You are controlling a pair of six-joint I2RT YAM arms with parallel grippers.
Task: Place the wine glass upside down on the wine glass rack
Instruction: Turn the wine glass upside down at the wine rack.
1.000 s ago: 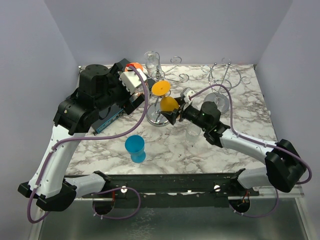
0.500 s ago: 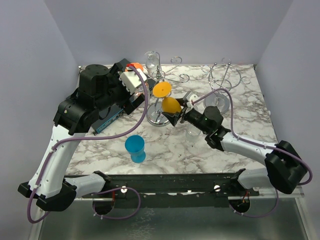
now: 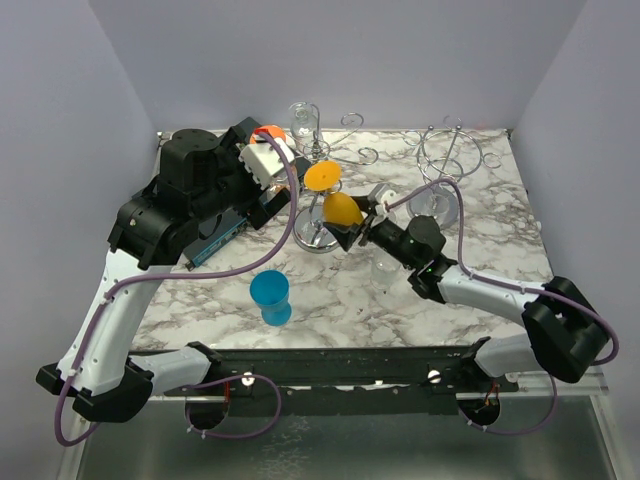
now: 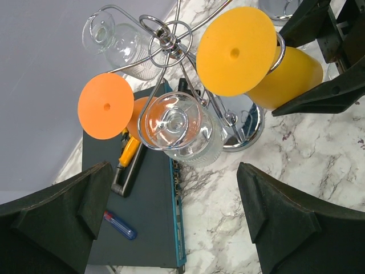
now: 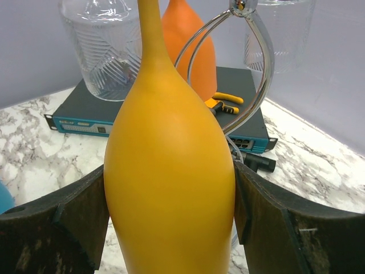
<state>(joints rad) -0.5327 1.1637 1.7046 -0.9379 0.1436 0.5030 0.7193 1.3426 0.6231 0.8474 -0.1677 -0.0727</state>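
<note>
From above, the right pincer (image 3: 352, 225) is clamped on the bowl of the yellow wine glass (image 3: 342, 208). The glass is upside down against the wine glass rack (image 3: 318, 238), which stands mid-table (image 3: 480, 240). Its foot is uppermost so a wire arm can carry it.

In the left wrist view, the left pincer (image 4: 174, 171) hangs over the rack, jaws wide apart and empty, likely keeping clear. The yellow foot sits at a wire loop; whether the stem is fully seated I cannot tell. A clear glass (image 4: 174, 123) and an orange glass (image 4: 105, 105) hang alongside.

In the right wrist view, both fingers (image 5: 57, 228) press the bowl's widest part, leaving the stem free for the hook
</note>
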